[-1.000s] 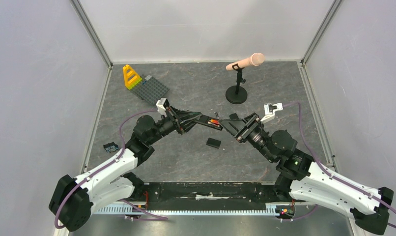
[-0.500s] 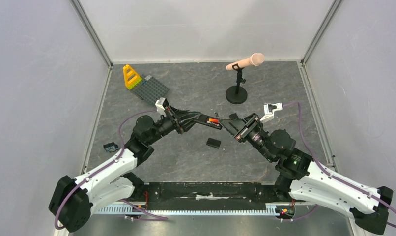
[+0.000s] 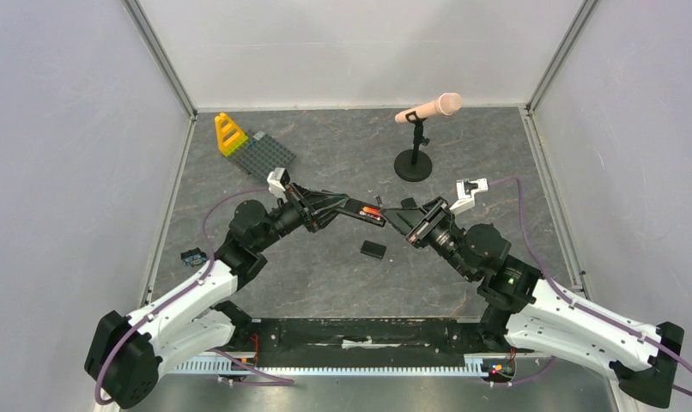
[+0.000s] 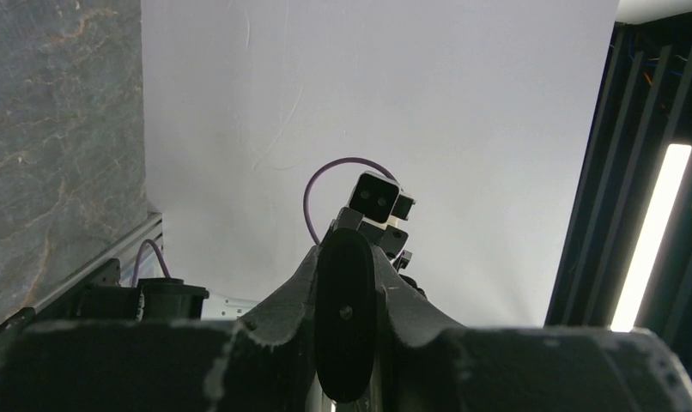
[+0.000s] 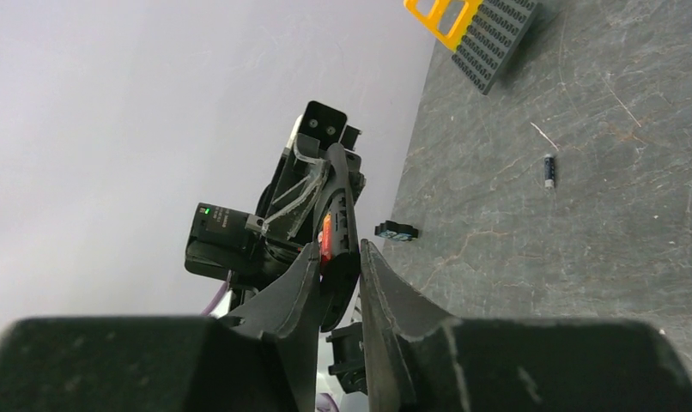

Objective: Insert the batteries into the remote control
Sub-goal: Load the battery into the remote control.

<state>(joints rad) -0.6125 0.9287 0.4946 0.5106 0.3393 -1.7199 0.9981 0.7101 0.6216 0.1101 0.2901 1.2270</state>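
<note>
Black remote control, aloft above table, clamped in left gripper; right gripper flanks its end, grip unclear.

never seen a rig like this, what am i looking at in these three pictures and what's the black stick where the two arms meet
These are two robot arms bolted to a grey table. The wide picture looks down from above, showing the left arm and the right arm. The other two pictures come from a small camera on each wrist, so each shows its own fingers up close. The left arm's fingers are closed on a black remote control, held above the table. An orange battery sits in its open slot. The right arm's fingers look closed on the remote's free end. On the table are a spare battery, a small black cover, a microphone and toy building blocks.
</note>
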